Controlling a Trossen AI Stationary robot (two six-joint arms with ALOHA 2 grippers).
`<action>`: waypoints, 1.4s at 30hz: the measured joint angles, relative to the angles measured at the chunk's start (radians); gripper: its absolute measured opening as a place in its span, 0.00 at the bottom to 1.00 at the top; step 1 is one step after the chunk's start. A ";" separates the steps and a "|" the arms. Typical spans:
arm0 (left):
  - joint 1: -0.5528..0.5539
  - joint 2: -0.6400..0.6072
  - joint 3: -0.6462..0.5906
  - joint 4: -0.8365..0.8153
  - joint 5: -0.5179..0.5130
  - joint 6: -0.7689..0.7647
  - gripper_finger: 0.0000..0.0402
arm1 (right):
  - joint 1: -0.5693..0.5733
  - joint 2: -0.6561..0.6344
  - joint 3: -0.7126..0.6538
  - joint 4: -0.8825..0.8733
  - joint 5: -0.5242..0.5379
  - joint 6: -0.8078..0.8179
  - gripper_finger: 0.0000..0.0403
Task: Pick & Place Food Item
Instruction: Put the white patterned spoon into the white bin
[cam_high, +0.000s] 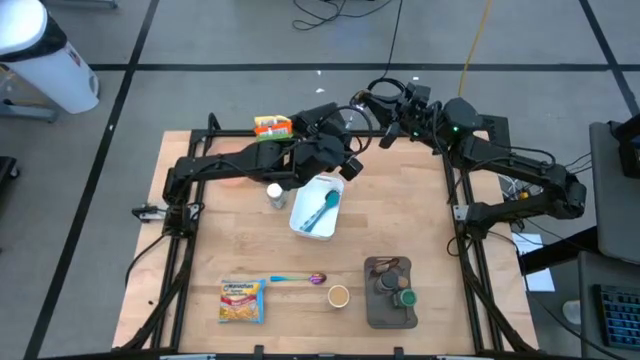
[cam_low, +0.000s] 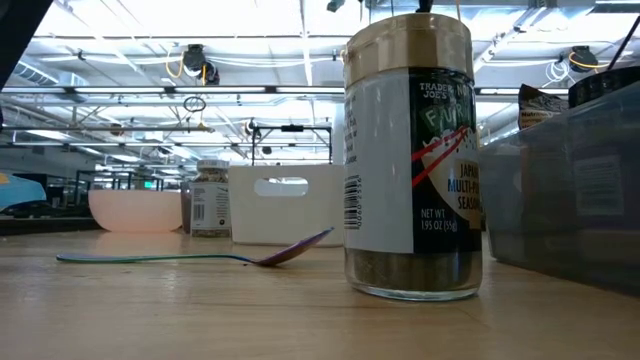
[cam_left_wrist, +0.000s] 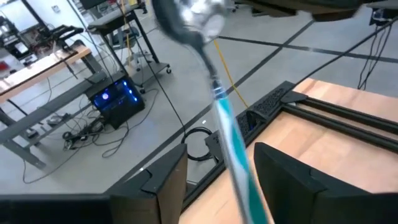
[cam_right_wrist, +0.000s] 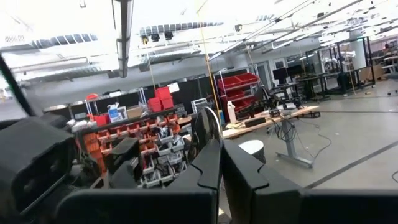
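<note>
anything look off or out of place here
One thing: a blue-handled spoon stands tilted between the left gripper's fingers, bowl end up in the air. In the high view a teal utensil lies loose in the white bin. Nothing looks spilled or broken.

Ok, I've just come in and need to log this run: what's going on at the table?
The left arm reaches across to the white bin mid-table. Its pincer is at the far end of the bin with a teal-handled spoon in line with it; whether it grips the spoon isn't clear. The right pincer is shut and waits at the table's far edge. A noodle packet and a second spoon lie untouched near the front.
</note>
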 joint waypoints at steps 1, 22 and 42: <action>0.000 0.000 0.000 0.001 0.000 0.012 0.46 | 0.000 0.006 0.000 0.012 0.002 0.002 0.00; -0.012 0.000 -0.001 0.003 -0.079 0.162 0.33 | 0.006 0.046 0.000 0.074 0.057 0.018 0.00; 0.010 -0.001 -0.001 0.001 -0.105 0.121 0.09 | 0.005 0.045 0.000 0.073 0.071 0.018 0.00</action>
